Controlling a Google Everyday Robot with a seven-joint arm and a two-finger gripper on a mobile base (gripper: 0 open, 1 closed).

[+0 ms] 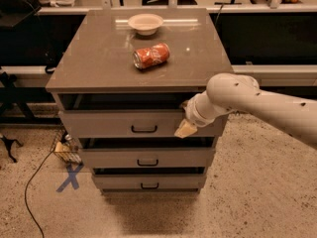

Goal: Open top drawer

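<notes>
- The gripper (185,129) shows as a tan tip at the end of the white arm (257,103), which comes in from the right edge of the view.
- The gripper is partly open and closing.
- The top drawer (109,124) lies right behind the gripper. The tip sits over the right part of its grey front, near the lower edge, but real contact cannot be made out.
- The drawer front stands out a little from the cabinet, with a dark gap between its upper edge and the cabinet top (99,58).
- The drawer's black handle (144,129) is just left of the gripper, at about the same height, and apart from it.
- Below the gripper is the middle drawer (114,158), and under that the bottom drawer (119,182). Each has a small black handle at its centre.
- Above and to the left of the gripper, an orange can (151,56) lies on its side on the cabinet top.
- Farther back from the gripper, beyond the can, a pale bowl (145,23) stands upright near the rear edge.
- Well to the lower left of the gripper, a blue X (71,177) is marked on the speckled floor, with a thin dark cable (29,192) curving beside it.
</notes>
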